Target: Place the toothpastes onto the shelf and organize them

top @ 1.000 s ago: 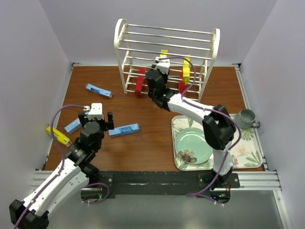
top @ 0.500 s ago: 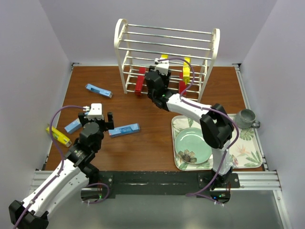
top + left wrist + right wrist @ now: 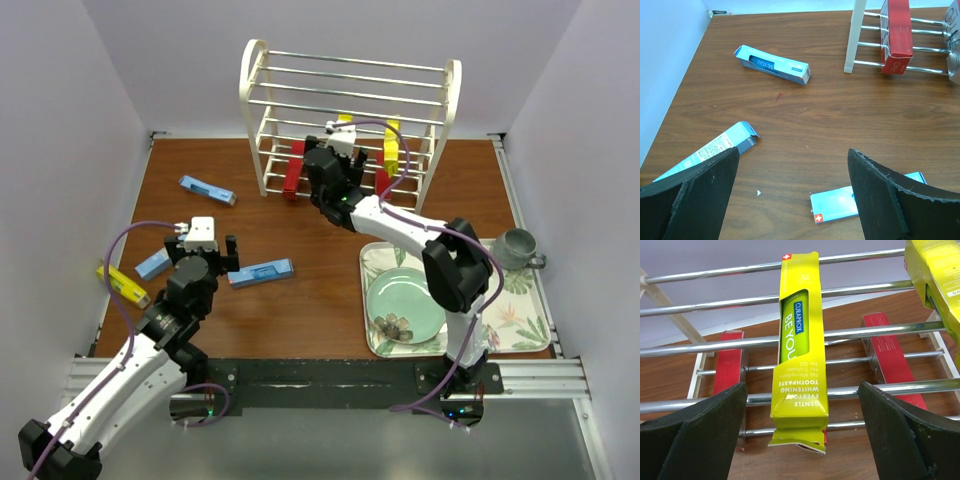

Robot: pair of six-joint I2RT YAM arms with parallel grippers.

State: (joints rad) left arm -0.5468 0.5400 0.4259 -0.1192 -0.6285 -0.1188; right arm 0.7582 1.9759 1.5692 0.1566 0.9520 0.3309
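The white wire shelf (image 3: 252,100) stands at the back of the table. Three red toothpastes (image 3: 293,170) (image 3: 382,182) and two yellow ones (image 3: 391,145) (image 3: 343,113) lean on its rungs. My right gripper (image 3: 335,150) is open at the shelf front. In the right wrist view its jaws (image 3: 801,390) stand wide on either side of a yellow box (image 3: 799,340) without touching it. Three light blue boxes (image 3: 207,190) (image 3: 152,264) (image 3: 262,271) and a yellow one (image 3: 122,283) lie on the table. My left gripper (image 3: 203,240) (image 3: 792,155) hovers open and empty among them.
A floral tray (image 3: 530,320) at the right holds a green plate (image 3: 405,308). A grey mug (image 3: 515,248) stands on the tray's far right edge. White walls close in the table on the left, back and right.
My right gripper has opened wide and let go of the yellow box, which now leans on the shelf rungs. The left arm has not moved.
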